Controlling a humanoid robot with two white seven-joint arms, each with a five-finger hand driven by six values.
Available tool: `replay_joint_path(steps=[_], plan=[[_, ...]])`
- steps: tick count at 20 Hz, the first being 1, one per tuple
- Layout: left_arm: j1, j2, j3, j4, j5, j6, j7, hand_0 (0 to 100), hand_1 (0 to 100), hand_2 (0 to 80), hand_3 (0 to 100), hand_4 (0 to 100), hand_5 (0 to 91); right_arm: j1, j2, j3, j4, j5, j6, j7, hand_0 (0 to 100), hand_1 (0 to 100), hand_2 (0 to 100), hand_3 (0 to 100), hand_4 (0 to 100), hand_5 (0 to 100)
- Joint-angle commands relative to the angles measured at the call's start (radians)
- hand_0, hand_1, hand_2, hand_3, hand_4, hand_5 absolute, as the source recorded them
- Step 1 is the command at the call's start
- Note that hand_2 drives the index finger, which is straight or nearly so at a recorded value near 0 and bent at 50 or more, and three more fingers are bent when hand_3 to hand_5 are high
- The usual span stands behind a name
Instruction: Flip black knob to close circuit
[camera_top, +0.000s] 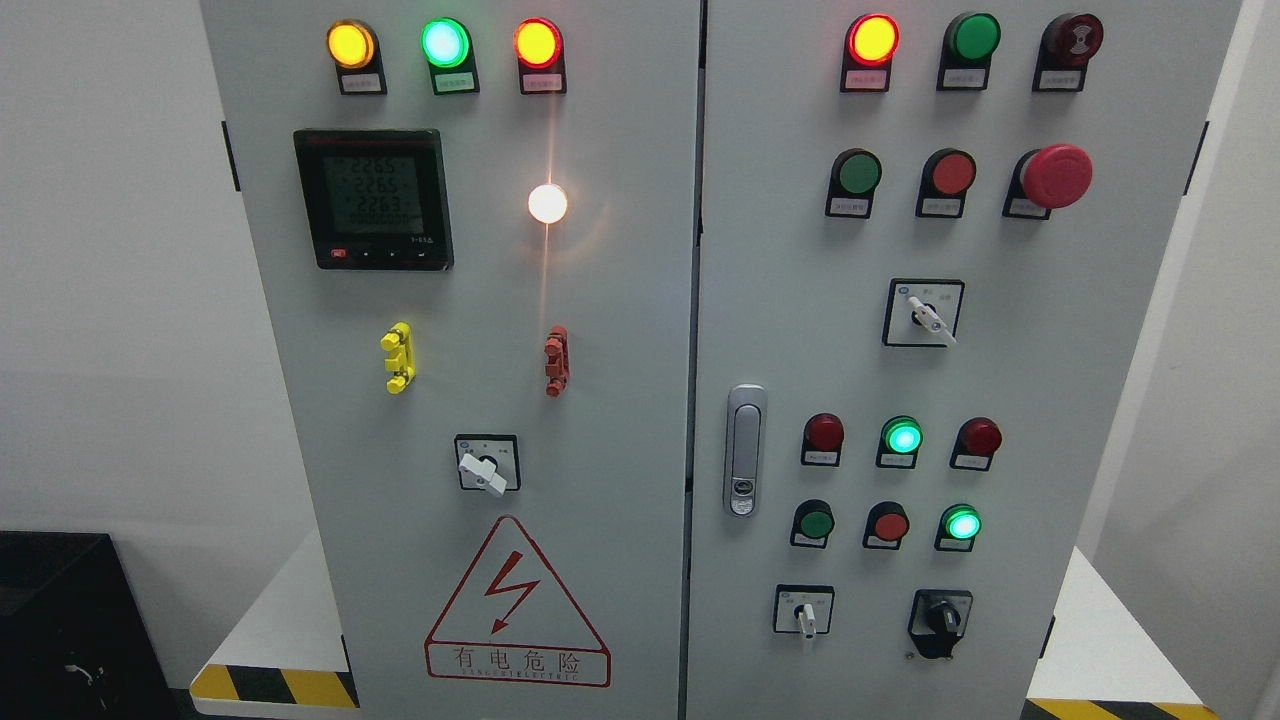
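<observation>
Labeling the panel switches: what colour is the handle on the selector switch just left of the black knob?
White, on the selector switch beside the black knob; head view shows it.

We see the black knob (941, 619) low on the right door of the grey cabinet (620, 400), at its bottom right corner. It sits on a black mounting plate, its handle pointing roughly straight up, untouched by any hand.
</observation>
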Motion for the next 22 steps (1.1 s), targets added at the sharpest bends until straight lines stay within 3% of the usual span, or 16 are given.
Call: replay_joint_path(steps=[1, 4, 8, 16, 19, 22], plan=[[0.023, 0.000, 0.000, -0.029, 0.000, 0.000, 0.000, 12, 56, 0.0, 0, 0, 0.0, -0.020, 0.003, -0.029, -0.007, -0.049, -0.056, 0.011, 0, 7, 0, 0, 0, 0], [0.023, 0.000, 0.000, -0.029, 0.000, 0.000, 0.000, 12, 56, 0.0, 0, 0, 0.0, -0.023, 0.003, -0.051, -0.033, -0.052, -0.110, 0.012, 0, 7, 0, 0, 0, 0], [0.021, 0.000, 0.000, -0.029, 0.000, 0.000, 0.000, 12, 56, 0.0, 0, 0, 0.0, -0.020, 0.005, -0.104, -0.139, -0.051, -0.111, 0.012, 0, 7, 0, 0, 0, 0], [0.023, 0.000, 0.000, -0.029, 0.000, 0.000, 0.000, 12, 56, 0.0, 0, 0, 0.0, 0.009, 0.005, -0.112, -0.370, -0.035, -0.102, 0.009, 0, 6, 0, 0, 0, 0], [0.023, 0.000, 0.000, -0.029, 0.000, 0.000, 0.000, 12, 56, 0.0, 0, 0, 0.0, 0.020, 0.005, -0.115, -0.445, 0.033, -0.104, -0.004, 0, 6, 0, 10, 2, 0], [0.023, 0.000, 0.000, -0.029, 0.000, 0.000, 0.000, 12, 56, 0.0, 0, 0, 0.0, 0.044, 0.003, -0.115, -0.545, 0.104, -0.104, -0.053, 0, 6, 6, 23, 20, 2]])
